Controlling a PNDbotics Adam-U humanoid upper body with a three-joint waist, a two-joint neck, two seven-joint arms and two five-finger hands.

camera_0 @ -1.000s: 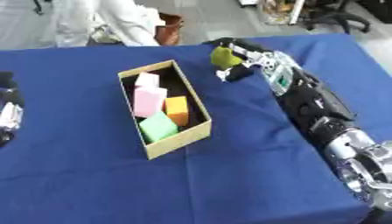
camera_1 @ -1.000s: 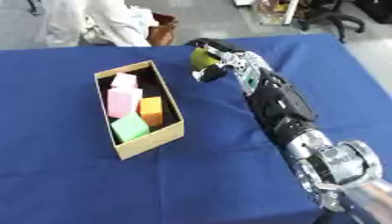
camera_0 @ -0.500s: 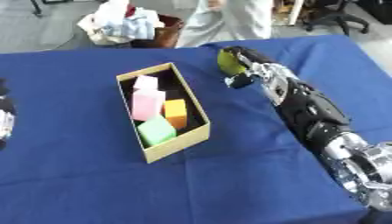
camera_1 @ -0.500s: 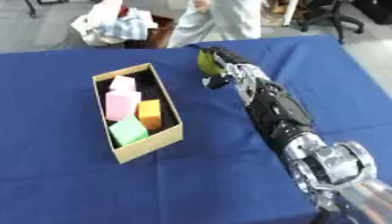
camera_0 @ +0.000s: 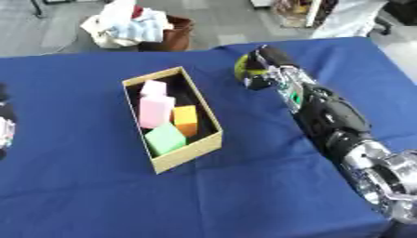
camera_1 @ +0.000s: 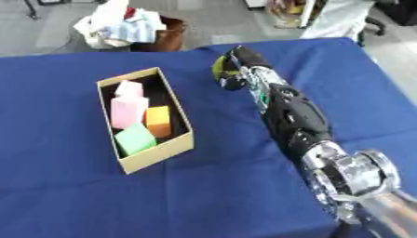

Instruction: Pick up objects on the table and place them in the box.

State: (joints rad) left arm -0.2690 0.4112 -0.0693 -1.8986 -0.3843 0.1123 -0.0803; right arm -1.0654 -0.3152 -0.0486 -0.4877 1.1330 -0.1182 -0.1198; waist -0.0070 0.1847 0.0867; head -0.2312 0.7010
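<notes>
The right hand [camera_0: 265,69] curls around a yellow-green object [camera_0: 242,69] at the table's far side, right of the cardboard box [camera_0: 189,148], and it may drop short if the fingers slip during the carry.

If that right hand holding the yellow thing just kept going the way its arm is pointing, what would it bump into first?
Probably nothing on the table. The right hand, curled round the yellow object, points toward the table's far edge. Beyond lies open floor, with the brown basket off to the left, likely outside that line.
</notes>
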